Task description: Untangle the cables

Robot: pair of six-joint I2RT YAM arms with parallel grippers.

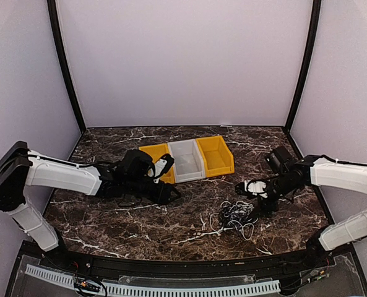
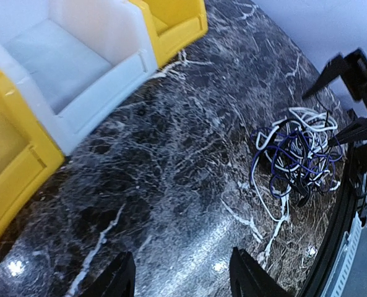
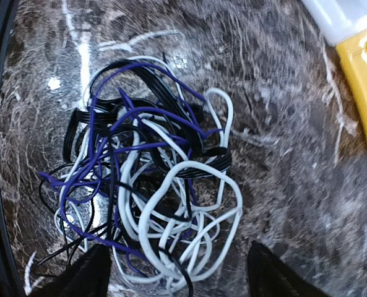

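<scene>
Both alike: left arm (image 1: 62,175) and right arm (image 1: 347,175) in white moulded shells, black joints at shoulder and elbow, a thin black wire along each shell. Wrists black, small white block on each. Both left pincer (image 2: 180,281) and right pincer (image 3: 180,278) have black tapered fingers.

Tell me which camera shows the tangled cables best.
The right wrist view. There the cables fill most of the frame, so white, black and purple strands can be told apart. The left wrist view shows them as a smaller knot near its right edge; the top external view shows only a small clump.
</scene>
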